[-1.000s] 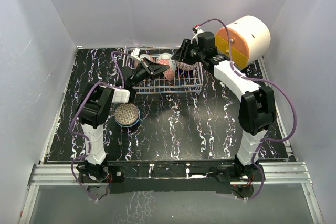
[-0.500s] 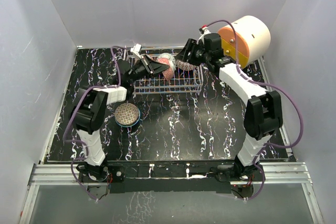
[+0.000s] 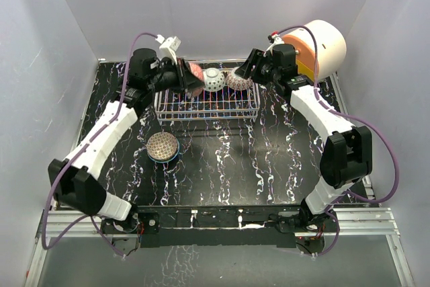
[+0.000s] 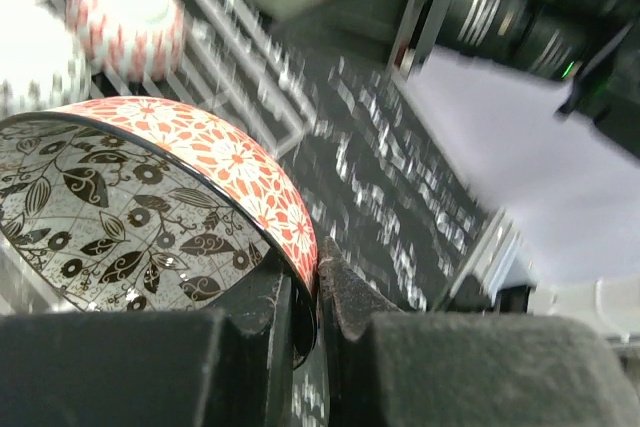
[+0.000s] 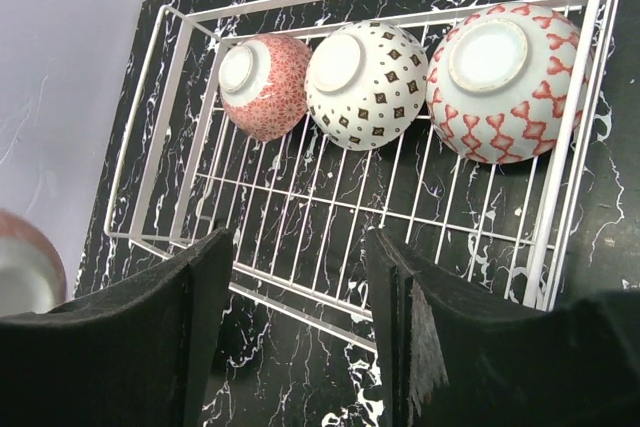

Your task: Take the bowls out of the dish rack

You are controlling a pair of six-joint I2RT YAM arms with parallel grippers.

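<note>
Dish rack [image 5: 300, 215]: red bowl [image 5: 265, 85], dotted bowl [image 5: 370, 72], red-white bowl [image 5: 500, 72] in row, foot rings showing. R gripper [image 5: 298, 245] fingers apart.

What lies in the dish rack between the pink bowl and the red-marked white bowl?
A white bowl with dark diamonds, upside down, sits between the pink bowl and the red-marked bowl; the right wrist view shows it.

Overhead, close wrists; shared dish rack [image 3: 215, 107]

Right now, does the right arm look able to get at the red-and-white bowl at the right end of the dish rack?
Probably yes. The right pincer hangs open over the dish rack, and the red-and-white bowl lies upside down there with nothing covering it.
</note>
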